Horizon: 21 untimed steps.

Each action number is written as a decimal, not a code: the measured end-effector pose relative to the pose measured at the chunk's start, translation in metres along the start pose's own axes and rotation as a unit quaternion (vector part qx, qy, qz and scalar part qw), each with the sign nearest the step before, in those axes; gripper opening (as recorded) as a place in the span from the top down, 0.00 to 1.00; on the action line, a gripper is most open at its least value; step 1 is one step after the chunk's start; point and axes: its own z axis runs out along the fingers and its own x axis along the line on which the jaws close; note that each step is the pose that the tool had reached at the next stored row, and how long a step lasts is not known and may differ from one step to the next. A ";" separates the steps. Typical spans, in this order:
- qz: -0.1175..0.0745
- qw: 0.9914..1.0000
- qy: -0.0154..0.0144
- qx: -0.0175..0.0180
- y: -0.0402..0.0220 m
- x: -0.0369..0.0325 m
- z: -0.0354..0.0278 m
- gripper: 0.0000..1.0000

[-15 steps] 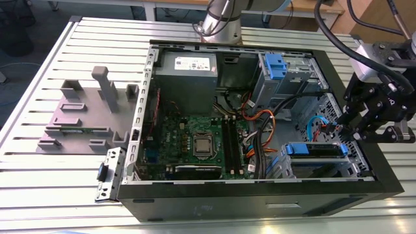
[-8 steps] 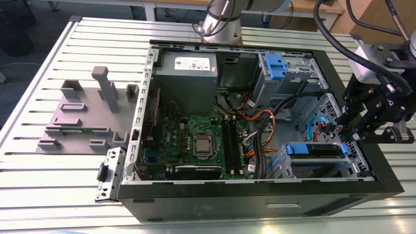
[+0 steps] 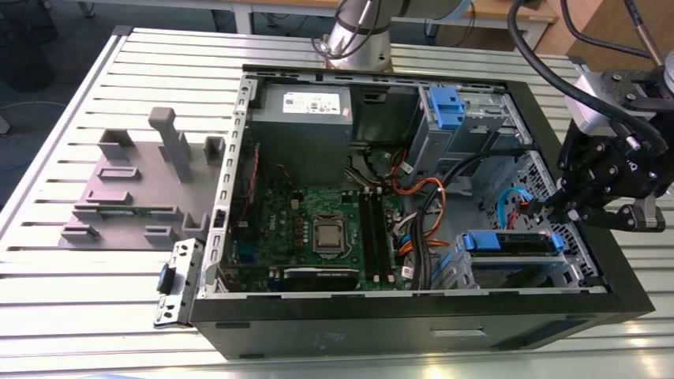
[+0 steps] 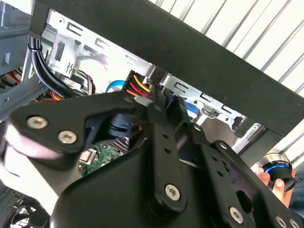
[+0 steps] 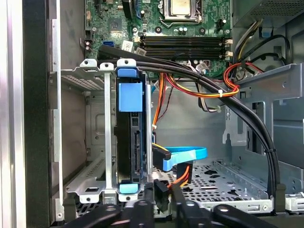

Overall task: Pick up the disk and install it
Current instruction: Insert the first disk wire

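The disk (image 3: 511, 242) sits in the drive cage at the near right corner of the open computer case (image 3: 316, 335), with its blue bracket facing up. In the first wrist view the disk (image 5: 137, 147) stands edge-on between the cage rails, blue bracket tabs at both ends. My gripper (image 3: 544, 210) hangs just above the cage, apart from the disk, its fingertips drawn together. In both wrist views the gripper (image 5: 160, 205) (image 4: 159, 105) has a black cable connector (image 5: 159, 190) with orange and yellow wires right at its tips. Whether it grips that connector I cannot tell.
A grey plastic stand (image 3: 137, 185) with upright posts sits on the slatted table at the exterior view's left. Black, orange and blue cables (image 5: 190, 80) cross the case beside the cage. A second blue bracket (image 3: 447, 106) is at the far bay. A hand (image 4: 280, 183) holds a round device.
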 end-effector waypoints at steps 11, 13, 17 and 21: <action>0.000 1.000 0.000 0.000 0.0000 0.0000 0.0000 0.81; 0.000 1.000 0.000 0.000 0.0016 0.0000 0.0002 0.81; 0.000 1.000 0.000 0.001 0.0113 0.0017 -0.0001 0.81; 0.000 1.000 0.001 0.001 0.0130 0.0048 -0.0002 0.81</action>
